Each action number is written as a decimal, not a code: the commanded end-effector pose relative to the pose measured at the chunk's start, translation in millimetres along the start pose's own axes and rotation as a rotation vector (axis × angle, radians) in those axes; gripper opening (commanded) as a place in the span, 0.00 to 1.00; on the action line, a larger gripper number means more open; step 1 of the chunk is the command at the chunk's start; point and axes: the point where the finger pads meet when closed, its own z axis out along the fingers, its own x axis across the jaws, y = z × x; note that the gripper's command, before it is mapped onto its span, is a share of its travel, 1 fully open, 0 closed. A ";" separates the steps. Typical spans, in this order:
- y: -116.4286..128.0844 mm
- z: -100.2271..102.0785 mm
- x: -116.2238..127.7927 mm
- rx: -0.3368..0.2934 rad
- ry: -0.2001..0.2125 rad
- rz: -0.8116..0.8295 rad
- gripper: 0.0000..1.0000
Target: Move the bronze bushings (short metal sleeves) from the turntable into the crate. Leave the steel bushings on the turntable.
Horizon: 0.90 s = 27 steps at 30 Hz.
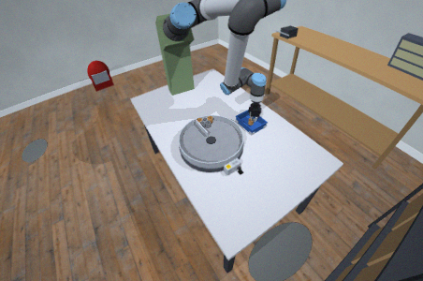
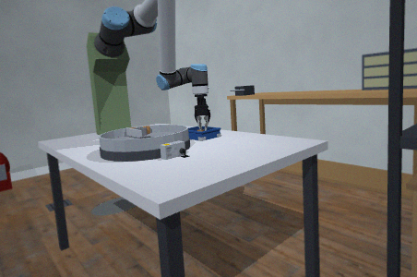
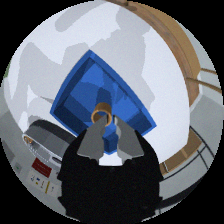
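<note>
One bronze bushing is at the tips of our gripper, over the crate; its fingers stand nearly together, and we cannot tell whether they pinch its wall. Retreating while a fingertip catches its rim could drag it from the crate. We can read no brands, labels or writing.

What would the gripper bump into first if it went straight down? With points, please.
The gripper (image 1: 253,119) (image 2: 203,128) (image 3: 110,115) would probably meet the bronze ring (image 1: 251,122) (image 2: 201,130) (image 3: 104,106) at its fingertips, then the bottom of the blue crate (image 1: 241,118) (image 2: 213,134) (image 3: 132,107). How close they are is hard to tell.
</note>
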 end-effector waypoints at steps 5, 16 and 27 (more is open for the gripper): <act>0.0 -0.7 0.4 0.000 0.001 0.000 0.06; 0.0 -16.6 0.4 0.000 0.001 0.000 0.06; 0.0 -57.3 0.4 0.000 0.001 0.000 0.06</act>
